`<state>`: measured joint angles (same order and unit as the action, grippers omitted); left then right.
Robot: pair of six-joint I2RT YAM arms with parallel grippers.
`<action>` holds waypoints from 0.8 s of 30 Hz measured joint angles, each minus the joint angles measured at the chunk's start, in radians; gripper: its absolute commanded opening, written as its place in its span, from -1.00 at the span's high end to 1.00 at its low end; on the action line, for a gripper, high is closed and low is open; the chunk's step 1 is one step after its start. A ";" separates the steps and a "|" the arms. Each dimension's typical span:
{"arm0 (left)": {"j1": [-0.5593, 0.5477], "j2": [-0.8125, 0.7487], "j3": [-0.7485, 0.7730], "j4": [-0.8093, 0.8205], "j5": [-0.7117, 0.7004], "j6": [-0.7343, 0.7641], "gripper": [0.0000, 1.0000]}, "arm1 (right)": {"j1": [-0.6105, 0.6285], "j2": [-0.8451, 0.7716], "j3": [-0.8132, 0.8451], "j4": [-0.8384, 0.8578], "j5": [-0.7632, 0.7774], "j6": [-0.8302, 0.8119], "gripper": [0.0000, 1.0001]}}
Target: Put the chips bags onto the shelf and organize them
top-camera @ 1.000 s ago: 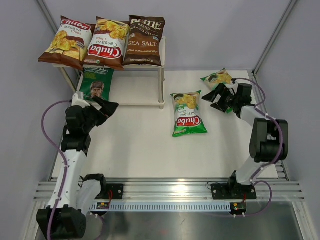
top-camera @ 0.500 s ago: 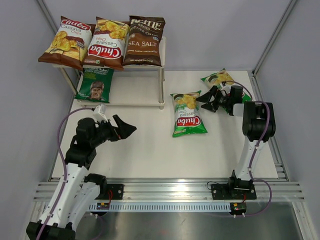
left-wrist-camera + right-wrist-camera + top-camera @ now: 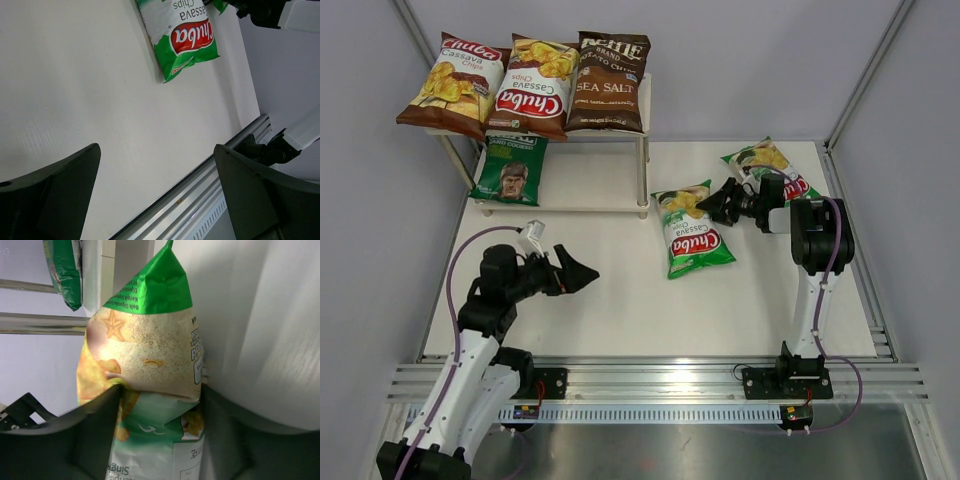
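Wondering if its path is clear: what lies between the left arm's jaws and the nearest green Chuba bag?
Only bare white table; the top view shows nothing between the left jaws and that green Chuba bag.

Glossy chips bags, matt white table.
Bags are shiny, crinkled plastic film; the shelf has smooth pale wood boards and thin metal legs; the left claw is matt black plastic.
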<state>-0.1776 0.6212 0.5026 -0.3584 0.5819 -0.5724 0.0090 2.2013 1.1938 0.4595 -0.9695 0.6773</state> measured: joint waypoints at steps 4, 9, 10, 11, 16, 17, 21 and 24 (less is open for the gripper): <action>0.000 0.002 -0.016 0.015 0.022 0.000 -0.98 | 0.017 0.005 -0.087 0.148 0.013 0.103 -0.07; 0.000 -0.003 -0.022 0.015 0.028 0.000 -0.98 | 0.023 -0.025 -0.265 0.441 0.089 0.299 0.20; 0.000 -0.005 -0.022 0.014 0.029 0.000 -0.98 | 0.024 -0.027 -0.299 0.499 0.107 0.338 0.41; 0.000 -0.008 -0.022 0.015 0.029 0.000 -0.98 | 0.024 -0.027 -0.329 0.557 0.124 0.377 0.47; 0.000 -0.011 -0.023 0.016 0.029 -0.001 -0.98 | 0.025 -0.024 -0.440 0.751 0.203 0.554 0.75; 0.000 -0.011 -0.026 0.019 0.029 -0.004 -0.98 | 0.025 -0.024 -0.457 0.774 0.221 0.586 0.77; -0.012 -0.008 -0.058 0.057 0.024 -0.025 -0.98 | 0.029 -0.051 -0.538 0.822 0.299 0.656 0.81; -0.037 0.014 -0.079 0.094 0.014 -0.052 -0.98 | 0.032 -0.120 -0.593 0.827 0.353 0.674 0.82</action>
<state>-0.2146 0.6353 0.4232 -0.2646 0.5957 -0.6243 0.0406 2.0815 0.6010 1.2865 -0.6167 1.3514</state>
